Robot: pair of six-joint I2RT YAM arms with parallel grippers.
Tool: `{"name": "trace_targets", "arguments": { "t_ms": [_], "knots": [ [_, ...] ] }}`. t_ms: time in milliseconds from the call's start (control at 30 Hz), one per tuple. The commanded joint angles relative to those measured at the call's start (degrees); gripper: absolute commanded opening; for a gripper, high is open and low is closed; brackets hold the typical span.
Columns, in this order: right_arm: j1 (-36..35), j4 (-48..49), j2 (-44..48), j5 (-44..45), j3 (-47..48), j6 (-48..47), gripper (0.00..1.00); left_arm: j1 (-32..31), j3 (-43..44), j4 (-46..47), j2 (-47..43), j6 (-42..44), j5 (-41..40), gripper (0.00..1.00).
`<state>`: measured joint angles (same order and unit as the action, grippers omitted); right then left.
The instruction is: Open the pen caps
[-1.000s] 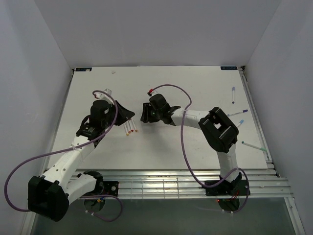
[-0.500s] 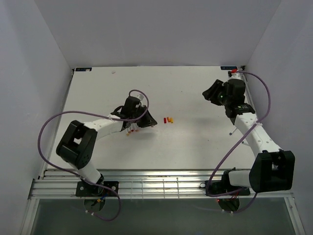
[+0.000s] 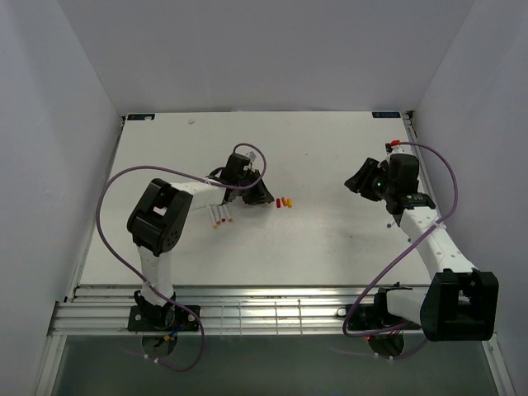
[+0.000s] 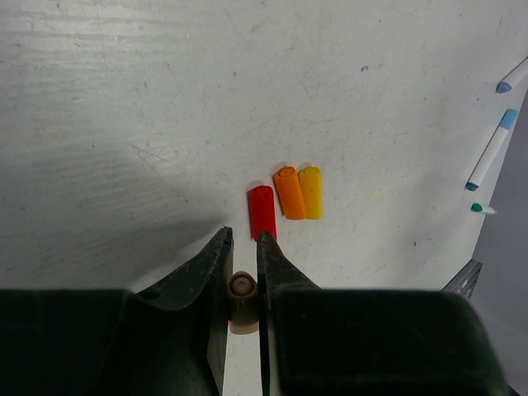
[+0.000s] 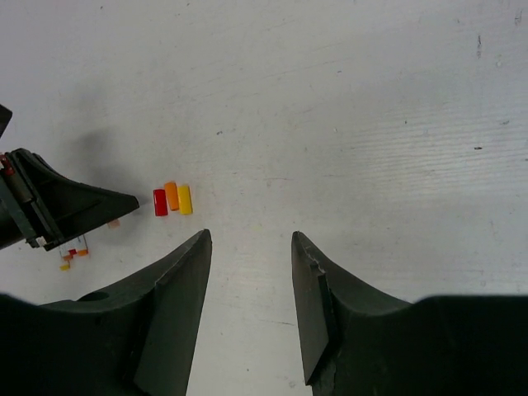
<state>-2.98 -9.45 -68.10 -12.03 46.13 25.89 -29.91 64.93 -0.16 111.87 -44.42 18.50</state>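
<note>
Three loose pen caps lie side by side mid-table: red (image 4: pixel 262 212), orange (image 4: pixel 289 192) and yellow (image 4: pixel 310 192). They also show in the top view (image 3: pixel 285 201) and the right wrist view (image 5: pixel 172 198). My left gripper (image 4: pixel 244 238) is shut on a pale pink cap (image 4: pixel 242 297), held low just short of the red cap. In the top view it (image 3: pixel 257 195) sits just left of the caps. My right gripper (image 5: pixel 250 239) is open and empty, well right of the caps (image 3: pixel 360 176).
Several white pens with coloured tips (image 3: pixel 219 218) lie on the table below the left gripper. In the left wrist view, capped pens lie at the far right: blue (image 4: pixel 492 148), purple (image 4: pixel 513 76) and green (image 4: pixel 483 209). White walls enclose the table.
My left gripper has moved right, closer to the three loose caps. My right gripper has moved well to the right across the table, and up.
</note>
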Motion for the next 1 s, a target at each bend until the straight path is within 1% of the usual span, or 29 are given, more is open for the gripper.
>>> {"name": "trace_targets", "arguments": {
  "t_ms": [0, 200, 233, 267, 367, 433, 467, 500, 633, 667, 733, 833, 867, 900, 967],
  "knots": [
    [0.9, 0.9, 2.2, 0.3, -0.5, -1.6, 0.5, -0.1, 3.3, -1.9, 0.5, 1.8, 0.7, 0.06],
    [1.6, 0.1, 3.5, 1.0, -1.2, -1.5, 0.5, -0.1, 3.0, -3.8, 0.8, 1.9, -1.2, 0.23],
    [1.7, -0.1, 3.3, 1.0, -1.2, -1.5, 0.5, -0.1, 2.3, -3.1, 0.7, 1.8, -1.0, 0.29],
    [1.8, -0.4, 3.1, 1.0, -1.1, -1.5, 0.5, -0.1, 2.0, -2.7, 0.7, 1.7, -0.2, 0.32],
    [2.0, -1.9, 1.8, 0.1, -0.5, -1.5, 0.5, -0.1, 1.3, -1.8, 0.8, 1.8, 0.4, 0.4],
    [2.2, -3.1, 1.7, 0.8, -0.2, -1.7, 0.5, -0.1, 0.6, -0.8, 0.5, 1.7, 1.0, 0.42],
    [2.2, -3.3, 1.8, 0.9, -0.2, -1.7, 0.5, -0.1, -0.1, -0.5, 0.5, 1.6, 1.1, 0.47],
    [2.2, -3.6, 2.2, 1.0, -0.2, -1.6, 0.5, -0.1, -0.4, -0.4, 0.5, 1.7, 1.4, 0.49],
    [2.2, -5.4, 2.8, 2.3, 1.2, -1.9, 0.5, 0.1, -1.4, -0.4, 0.1, 2.2, 1.0, 0.51],
    [2.2, -6.4, 2.7, 2.9, 1.7, -2.2, 0.5, 0.2, -2.5, 1.5, -0.9, 2.1, 1.0, 0.52],
    [2.3, -7.2, 1.7, 3.9, 3.3, -2.9, 0.5, 0.4, -3.6, 2.1, -2.3, 2.1, 0.4, 0.53],
    [2.3, -7.5, -0.7, 4.3, 5.6, -3.2, 0.5, 0.5, -4.3, 0.4, -5.9, 3.5, -2.3, 0.55],
    [2.3, -7.6, -1.7, 5.4, 6.5, -3.5, 0.51, 0.5, -4.3, -1.7, -8.1, 3.9, -3.4, 0.57],
    [3.3, -8.4, -3.8, 8.4, 7.5, -4.0, 0.51, 0.5, -4.4, -2.5, -9.3, 4.3, -4.4, 0.58],
    [4.6, -8.9, -6.4, 11.2, 10.7, -5.2, 0.51, 0.5, -4.8, -4.0, -12.0, 5.0, -6.2, 0.61]
  ]
}}
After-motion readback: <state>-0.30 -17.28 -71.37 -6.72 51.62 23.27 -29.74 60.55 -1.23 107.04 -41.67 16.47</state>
